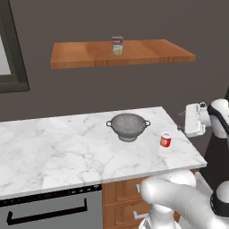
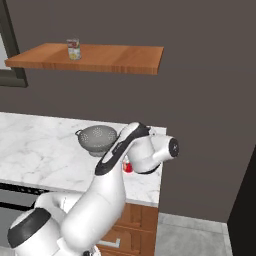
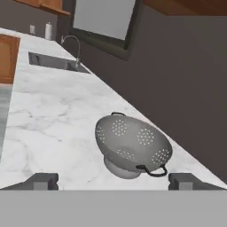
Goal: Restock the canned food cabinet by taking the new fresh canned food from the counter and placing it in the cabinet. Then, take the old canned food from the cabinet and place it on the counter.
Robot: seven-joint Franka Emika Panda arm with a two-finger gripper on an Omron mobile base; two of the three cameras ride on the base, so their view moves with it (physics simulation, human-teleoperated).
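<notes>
In the upper centre of the left base view, the new fresh canned food [image 1: 117,45] stands upright on the cabinet [image 1: 147,56], its long axis vertical, its yellowish-tan label with the red patch facing the camera. It sits toward the front of the board, slightly left of the board's middle, with bare wood open on both sides and in front of it. In the right base view the same can [image 2: 73,49] appears at upper left, a little left of the middle of the shelf as framed there.

At right centre of the left base view, the old canned food [image 1: 165,140] stands upright on the worktop [image 1: 53,152], long axis vertical, silvery top upward. It lies near the worktop's right edge and just right of the grey colander [image 1: 128,126], apart from it. In the right base view a small red part of it [image 2: 128,168] shows beside my arm.

At the right edge of the left base view, my gripper [image 1: 187,121] hangs just beyond the worktop's right edge, level with the red can and apart from it. In the hand view my fingertips [image 3: 44,181] stand at the lower left and lower right corners, spread wide, with nothing between them; the colander [image 3: 133,144] lies ahead on the marble.

Left of the colander the worktop runs wide and bare; the hand view shows a sink [image 3: 51,61] and tap [image 3: 74,44] at its far end.
</notes>
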